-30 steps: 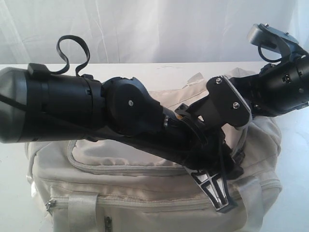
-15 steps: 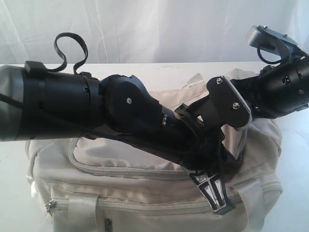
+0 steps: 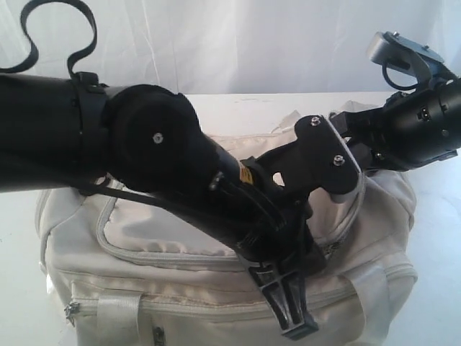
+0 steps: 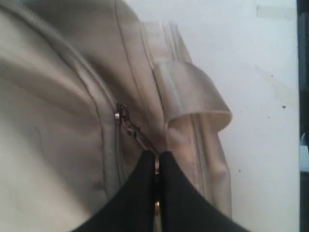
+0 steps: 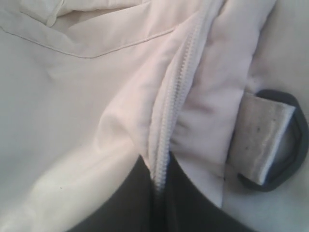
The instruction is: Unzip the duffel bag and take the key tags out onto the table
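Cream-white duffel bag (image 3: pixel 166 241) with grey zippers, long side forward, on the white table (image 3: pixel 441 245).

Strong, even light washes the table (image 3: pixel 441 238) and backdrop (image 3: pixel 252 43) to white glare in the exterior view; the black arms (image 3: pixel 65 130) lose detail. Close to each wrist lens, the left gripper (image 4: pixel 157 162) and right gripper (image 5: pixel 157 176) are dark blurs. The duffel bag (image 4: pixel 48 121) just beyond them looks soft and overexposed.
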